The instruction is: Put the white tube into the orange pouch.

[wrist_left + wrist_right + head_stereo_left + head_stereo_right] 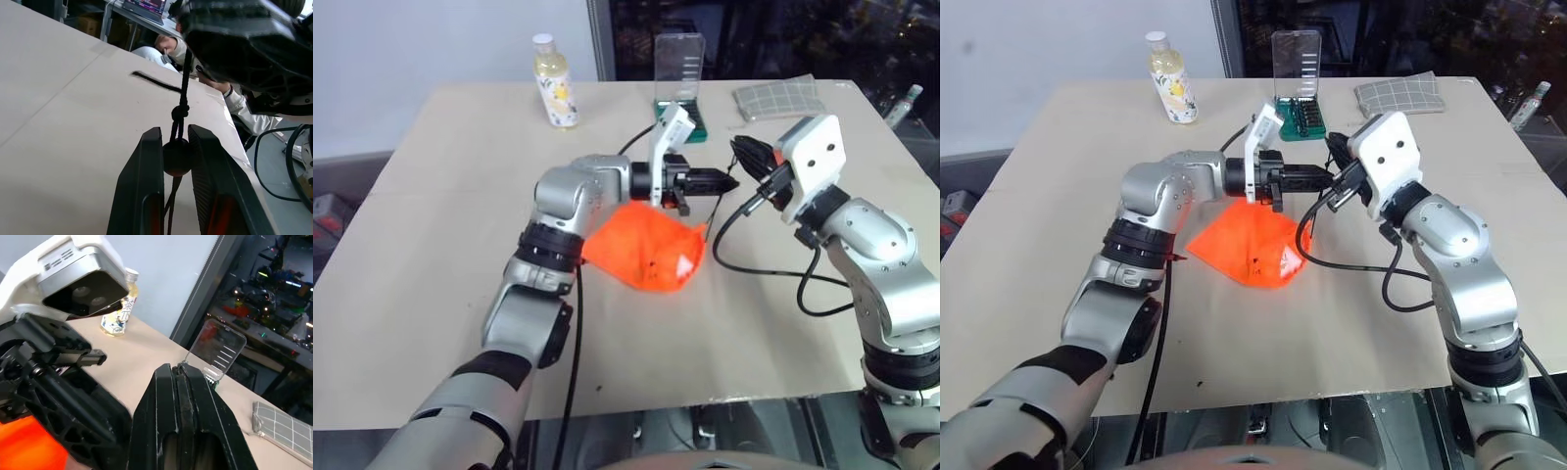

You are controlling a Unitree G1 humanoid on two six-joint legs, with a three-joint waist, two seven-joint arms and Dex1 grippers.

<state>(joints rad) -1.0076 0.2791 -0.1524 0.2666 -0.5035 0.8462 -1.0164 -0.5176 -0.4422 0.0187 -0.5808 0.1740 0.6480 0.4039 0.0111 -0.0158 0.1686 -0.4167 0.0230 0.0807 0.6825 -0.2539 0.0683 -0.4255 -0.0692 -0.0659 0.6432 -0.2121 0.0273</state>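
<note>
Orange pouch (pixel 646 250): limp, light fabric. Left end effector (pixel 177 156) pinches drawcord bead (pixel 176 157); right end effector (pixel 180 382) clamps the cord (pixel 184 81).

Orange pouch (pixel 651 251) hung near table (pixel 431 294) middle, lower edge on or just above tabletop, cannot tell which; left gripper (pixel 722 180) just above pouch, closed on cord bead (pixel 176 156); right gripper (pixel 741 154) just right of left gripper, tips almost meeting, clamped on cord (pixel 184 78); bottle (pixel 553 81) upright at far left of table; open case (pixel 679 83) at far edge, right of bottle; checked pouch (pixel 775 97) flat, right of case, behind right gripper.
</note>
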